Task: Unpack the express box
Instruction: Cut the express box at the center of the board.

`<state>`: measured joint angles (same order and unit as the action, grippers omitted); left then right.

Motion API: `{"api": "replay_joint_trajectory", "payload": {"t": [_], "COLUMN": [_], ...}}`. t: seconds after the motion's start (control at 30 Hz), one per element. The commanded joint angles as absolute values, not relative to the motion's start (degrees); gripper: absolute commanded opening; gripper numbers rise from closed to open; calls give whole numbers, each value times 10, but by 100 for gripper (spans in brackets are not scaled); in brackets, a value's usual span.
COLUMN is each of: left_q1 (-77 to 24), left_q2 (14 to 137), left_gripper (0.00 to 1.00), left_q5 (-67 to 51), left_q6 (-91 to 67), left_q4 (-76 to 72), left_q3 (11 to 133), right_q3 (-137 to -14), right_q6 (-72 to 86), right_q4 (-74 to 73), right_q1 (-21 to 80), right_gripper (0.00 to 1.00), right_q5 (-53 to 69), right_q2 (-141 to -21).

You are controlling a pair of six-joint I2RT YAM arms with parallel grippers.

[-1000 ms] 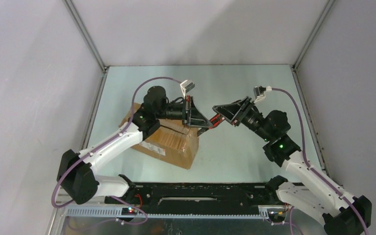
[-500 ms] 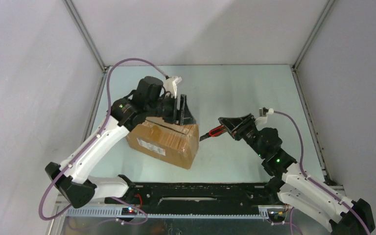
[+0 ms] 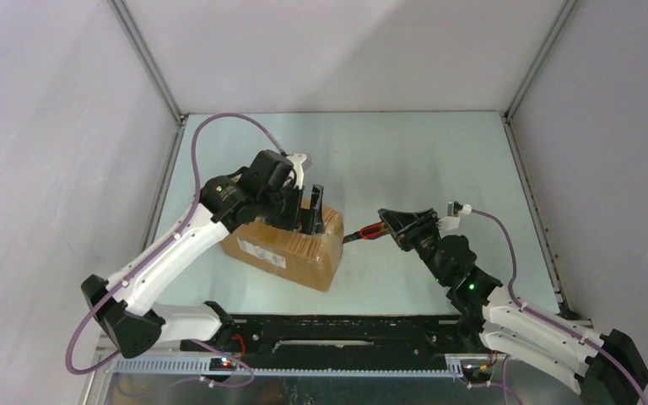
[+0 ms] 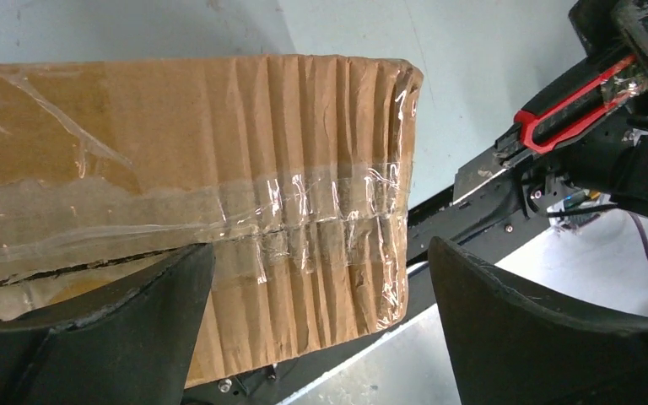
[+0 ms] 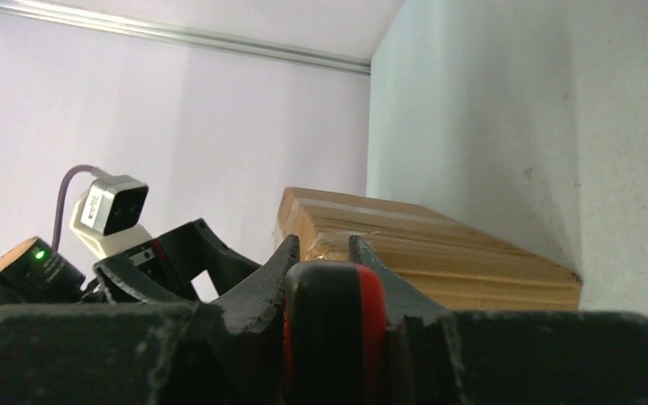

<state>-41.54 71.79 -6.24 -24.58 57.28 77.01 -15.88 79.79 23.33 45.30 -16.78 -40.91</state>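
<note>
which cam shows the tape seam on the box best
Left wrist: the tape seam is close up, crinkles and flap gap clear. Top external shows the express box small, seam mostly under the left arm; right wrist sees it edge-on.

You are looking into a robotics lab test cell. Plain pale wall panels (image 3: 346, 51) set in aluminium struts (image 3: 145, 57) enclose a pale-green tabletop (image 3: 405, 160). Along its near edge runs a black mounting rail (image 3: 346, 325), and purple cables (image 3: 219, 116) loop over white robot arms (image 3: 169, 257).
</note>
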Motion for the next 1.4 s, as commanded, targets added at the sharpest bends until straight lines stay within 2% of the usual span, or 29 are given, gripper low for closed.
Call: {"api": "replay_joint_trajectory", "payload": {"t": [0.0, 0.17, 0.27, 0.33, 0.47, 0.67, 0.97, 1.37], "left_q1": [-435, -440, -457, -480, -488, -505, -601, -638], "left_q2": [697, 739, 738, 738, 761, 733, 603, 549], "left_gripper": [100, 100, 100, 100, 99, 99, 100, 100], "left_q5": [-44, -140, -239, -187, -179, -132, 182, 190], "left_q6": [-271, -31, 22, 49, 93, 80, 59, 89], "left_q4": [528, 622, 606, 599, 646, 632, 517, 459], "left_q3": [775, 864, 865, 855, 868, 834, 679, 589], "right_q3": [-157, -154, -149, -149, -148, -138, -150, -159], "right_q6": [796, 791, 793, 794, 801, 830, 849, 866], "right_q4": [285, 294, 308, 312, 331, 420, 506, 531], "right_q1": [451, 420, 405, 403, 401, 382, 384, 398], "right_gripper": [0, 0, 0, 0, 0, 0, 0, 0], "right_q5": [-194, -140, -109, -100, -80, -80, -96, -149], "right_q2": [-403, -412, -420, -427, -447, -489, -568, -614]}}
